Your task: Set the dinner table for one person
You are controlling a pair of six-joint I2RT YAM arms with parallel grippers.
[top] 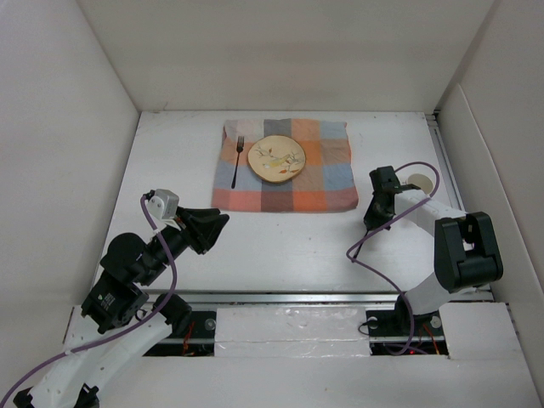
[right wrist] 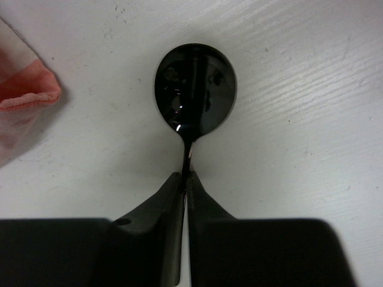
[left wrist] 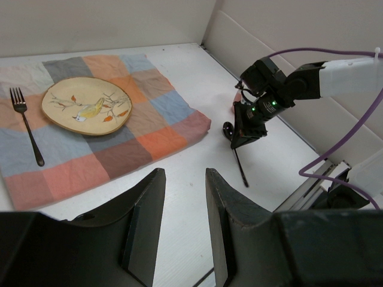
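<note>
A black spoon (right wrist: 195,86) is held bowl-up over the white dinner table (top: 280,246), right of the checkered cloth (top: 323,183). My right gripper (right wrist: 187,176) is shut on the spoon's neck, just below the bowl. From the left wrist, the spoon's handle (left wrist: 240,168) slants down to the tabletop under the right gripper (left wrist: 242,140). A beige plate (top: 277,158) painted with a bird sits on the cloth, with a dark fork (top: 237,161) to its left. My left gripper (left wrist: 185,179) hovers open over bare table at the near left, nothing between its fingers.
A pale round object (top: 419,181) sits behind the right arm near the right wall. White walls enclose the table on three sides. A purple cable (top: 387,217) loops off the right arm over the tabletop.
</note>
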